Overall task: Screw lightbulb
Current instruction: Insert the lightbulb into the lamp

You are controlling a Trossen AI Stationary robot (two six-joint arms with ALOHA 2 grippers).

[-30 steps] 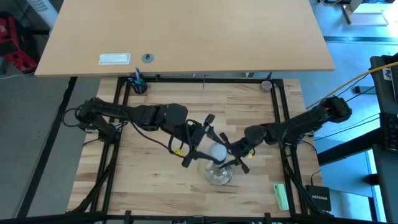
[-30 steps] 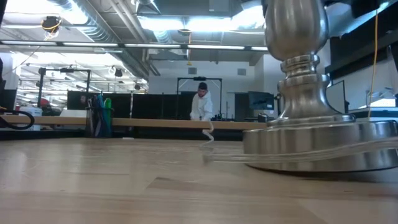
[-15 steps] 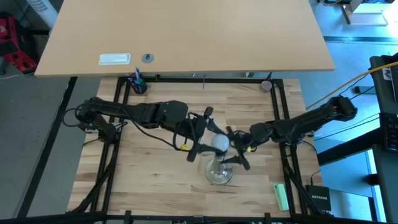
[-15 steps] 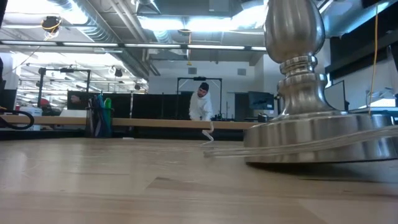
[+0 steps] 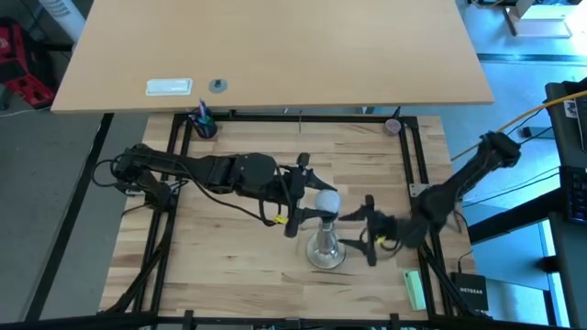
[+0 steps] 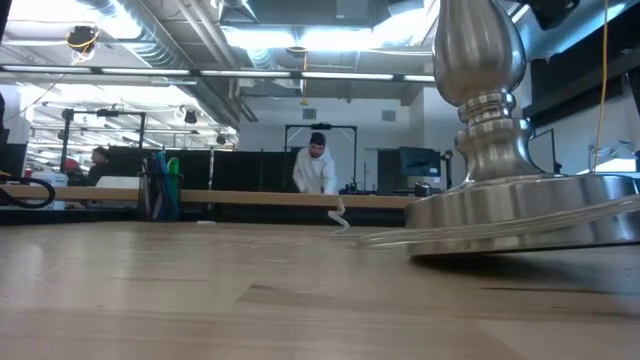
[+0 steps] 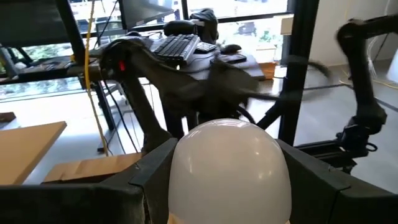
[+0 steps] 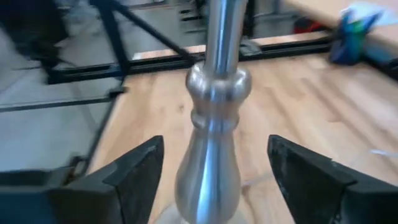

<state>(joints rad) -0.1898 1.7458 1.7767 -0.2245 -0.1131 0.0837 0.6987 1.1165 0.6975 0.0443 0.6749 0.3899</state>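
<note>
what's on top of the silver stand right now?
The white lightbulb sits atop the stand, held between the fingers of the left pincer. The bulb and fingers cover the socket, so how far the base is screwed in cannot be seen. The right pincer is open, apart from the stand.

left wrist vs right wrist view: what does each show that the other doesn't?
Only the left wrist view: the lightbulb, its white globe between the left pincer's fingers, with the right arm blurred beyond it.

Only the right wrist view: the silver stand stem and its bulge, framed by the open right pincer, whose fingers stand clear of the stand on either side, plus the wooden table.

Both share: each looks past its own two dark fingers at one part of the bulb-and-stand assembly, with black frame bars behind.
</note>
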